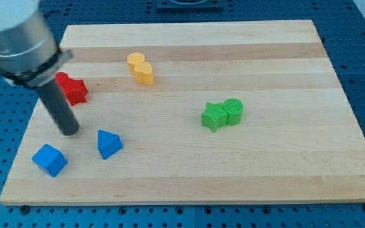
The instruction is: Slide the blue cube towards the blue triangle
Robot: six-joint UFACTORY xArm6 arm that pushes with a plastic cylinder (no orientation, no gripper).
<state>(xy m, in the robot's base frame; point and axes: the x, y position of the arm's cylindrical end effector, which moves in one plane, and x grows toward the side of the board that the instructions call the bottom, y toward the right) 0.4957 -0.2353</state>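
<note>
Item: wooden counter, pale planks, on a blue perforated base.

Task pieces: blue cube, near the view's bottom-left corner; blue triangle, a wedge-like block just to its right and slightly higher. The two sit near each other but apart, a strip of bare wood between them.

Tool: my tip, the end of the dark rod, stands just above the cube toward the view's top and left of the triangle, touching neither as far as can be seen. No jaws are fitted; nothing opens or closes.

Progress, as judged: the cube is already close to the triangle, but the gap is not closed. A short push toward the view's right remains, and the tip would first need to get to the cube's left side.

Other stock: red blocks, partly hidden by the arm; yellow blocks; green star touching a green cylinder.

Markings: no brand, label or writing is legible anywhere.
</note>
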